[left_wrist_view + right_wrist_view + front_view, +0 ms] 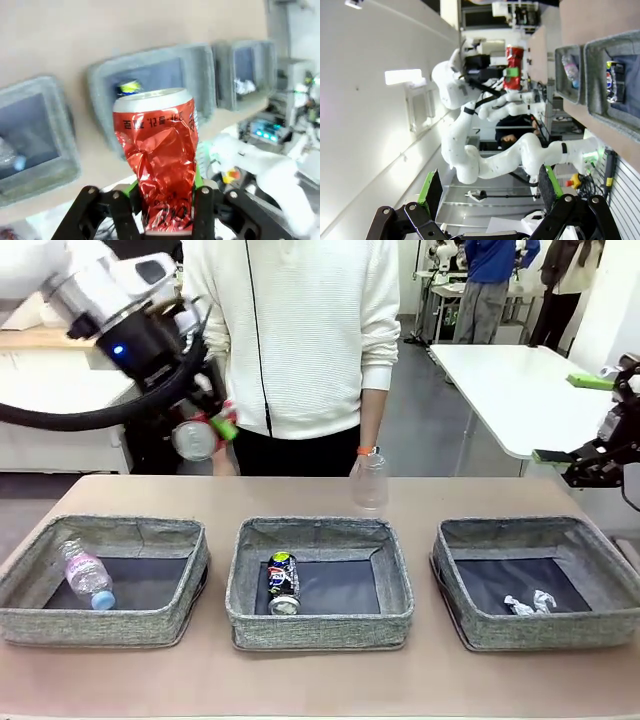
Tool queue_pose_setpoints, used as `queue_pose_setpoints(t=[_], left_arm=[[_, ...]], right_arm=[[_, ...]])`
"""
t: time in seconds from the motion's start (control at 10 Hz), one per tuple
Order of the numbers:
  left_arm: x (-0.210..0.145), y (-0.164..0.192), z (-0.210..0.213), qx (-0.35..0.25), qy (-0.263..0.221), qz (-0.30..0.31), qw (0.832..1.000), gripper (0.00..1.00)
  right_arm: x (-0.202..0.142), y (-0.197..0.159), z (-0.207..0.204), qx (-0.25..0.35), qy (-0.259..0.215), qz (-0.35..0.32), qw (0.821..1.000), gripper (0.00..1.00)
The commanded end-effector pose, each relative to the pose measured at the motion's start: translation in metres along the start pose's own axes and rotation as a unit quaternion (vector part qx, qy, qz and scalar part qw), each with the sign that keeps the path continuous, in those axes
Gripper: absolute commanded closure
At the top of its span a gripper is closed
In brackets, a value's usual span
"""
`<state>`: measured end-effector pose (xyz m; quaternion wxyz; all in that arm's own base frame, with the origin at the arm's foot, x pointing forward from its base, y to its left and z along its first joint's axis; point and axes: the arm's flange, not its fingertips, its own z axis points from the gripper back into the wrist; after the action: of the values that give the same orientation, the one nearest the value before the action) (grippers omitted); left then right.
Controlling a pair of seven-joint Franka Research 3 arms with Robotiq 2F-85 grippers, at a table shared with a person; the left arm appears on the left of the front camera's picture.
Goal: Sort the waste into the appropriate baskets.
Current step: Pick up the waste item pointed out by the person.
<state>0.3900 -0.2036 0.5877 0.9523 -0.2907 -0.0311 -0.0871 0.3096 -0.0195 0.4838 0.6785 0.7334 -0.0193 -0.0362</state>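
Above the far-left edge of the desk, beyond the left basket, we hold our left arm high, our left hand pinching the crushed red can. Our right hand hangs spread and empty off the right side. The can is gripped round its middle; its long axis runs across the fingers, silver top outward.

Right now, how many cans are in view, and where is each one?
2. The crushed red can is clamped in the left gripper, raised in the air at the left. The dark blue-black can lies in the middle basket. No other seems hidden.
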Motion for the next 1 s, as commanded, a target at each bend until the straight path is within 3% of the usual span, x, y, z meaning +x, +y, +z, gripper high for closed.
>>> queue_pose_setpoints(t=[0.0, 0.2, 0.4, 0.6, 0.8, 0.9], left_arm=[[-0.015, -0.078, 0.017, -0.004, -0.013, -0.039, 0.999, 0.69], [-0.017, -0.174, 0.037, 0.043, 0.048, -0.077, 0.995, 0.69], [-0.020, -0.239, 0.039, 0.075, 0.063, -0.130, 0.987, 0.69], [-0.017, -0.274, 0.040, 0.082, 0.067, -0.105, 0.989, 0.69], [-0.010, -0.282, 0.032, 0.067, 0.025, -0.037, 0.997, 0.69], [-0.023, -0.265, 0.033, 0.068, 0.061, -0.108, 0.990, 0.69]], right_arm=[[-0.001, 0.002, 0.002, 0.004, 0.003, 0.005, 1.000, 0.00], [-0.001, 0.002, 0.002, 0.004, 0.003, 0.005, 1.000, 0.00], [-0.001, 0.002, 0.002, 0.004, 0.003, 0.005, 1.000, 0.00], [-0.001, 0.002, 0.002, 0.004, 0.003, 0.005, 1.000, 0.00], [-0.001, 0.002, 0.002, 0.004, 0.003, 0.005, 1.000, 0.00], [-0.001, 0.002, 0.002, 0.004, 0.003, 0.005, 1.000, 0.00]])
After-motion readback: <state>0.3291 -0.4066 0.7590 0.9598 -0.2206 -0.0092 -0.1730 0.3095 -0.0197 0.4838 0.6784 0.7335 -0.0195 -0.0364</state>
